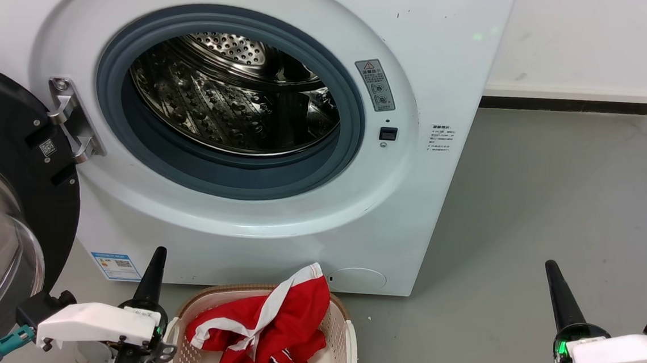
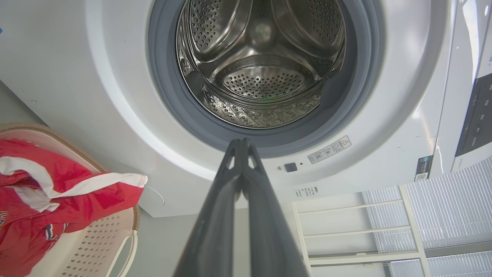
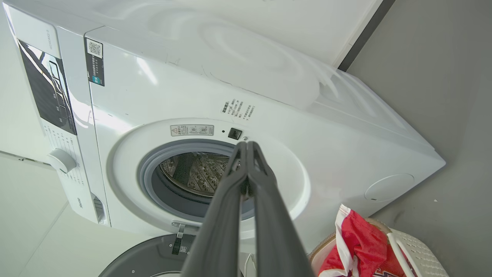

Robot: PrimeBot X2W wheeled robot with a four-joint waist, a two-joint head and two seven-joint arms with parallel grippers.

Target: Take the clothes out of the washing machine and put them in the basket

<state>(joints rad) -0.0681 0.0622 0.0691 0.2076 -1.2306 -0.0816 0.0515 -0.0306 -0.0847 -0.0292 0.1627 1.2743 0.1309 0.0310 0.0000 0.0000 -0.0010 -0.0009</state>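
Status: left gripper (image 1: pixel 159 252) is pinched closed and holds nothing. In the left wrist view its two long dark fingers (image 2: pixel 215 223) meet tip to tip. It sits at the head view's lower left, pointing up, just left of the low cream perforated plastic basket with brown rim (image 1: pixel 340 331).

Right gripper (image 1: pixel 550 265) is the same: fingers (image 3: pixel 219 223) pressed together at the tips, nothing between them. It is at the lower right over the grey floor (image 1: pixel 556 192), well apart from basket and machine.

Red sports clothes with white trim (image 1: pixel 277 320) lie heaped in the basket. One white-edged fold stands up over the rim on the washer side. A bit of dark, white-edged lettering shows near the head view's bottom edge.

The basket is on the floor just in front of the base of the large white front-loading washing machine (image 1: pixel 451 71), below the porthole.

The black-rimmed glass door (image 1: pixel 18 149) hangs open on the robot's left, on a metal hinge (image 1: pixel 71 118). The grey rubber gasket (image 1: pixel 215 177) rings the opening, with the perforated steel drum (image 1: pixel 232 101) visible through it.

A small black latch socket (image 1: pixel 388 133) and a grey warning sticker (image 1: pixel 374 84) sit right of the opening. A blue label (image 1: pixel 115 265) is at the front panel's lower left.

The right wrist view also catches a black control panel (image 3: pixel 42 88) and a white dial (image 3: pixel 61 159).
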